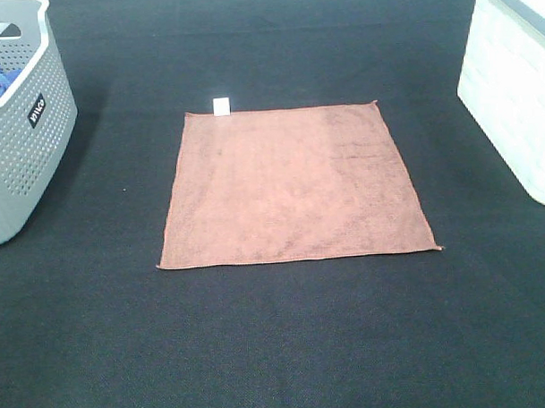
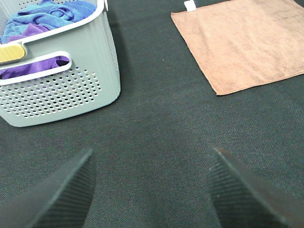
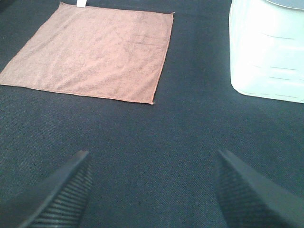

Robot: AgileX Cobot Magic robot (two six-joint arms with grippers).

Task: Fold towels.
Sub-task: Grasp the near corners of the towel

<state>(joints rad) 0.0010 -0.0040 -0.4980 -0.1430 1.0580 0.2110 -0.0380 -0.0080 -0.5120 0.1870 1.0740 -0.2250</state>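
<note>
Exterior high view: terracotta towel lay flat, unfolded; left gripper and right gripper hung spread; a clean fold likely required pinching both near corners evenly.

towel flat mid-table (tag at far edge) | baskets left, right

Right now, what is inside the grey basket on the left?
Blue cloth and purple cloth lie crumpled in the grey basket. Anything beneath them is covered, so it cannot be seen.
</note>
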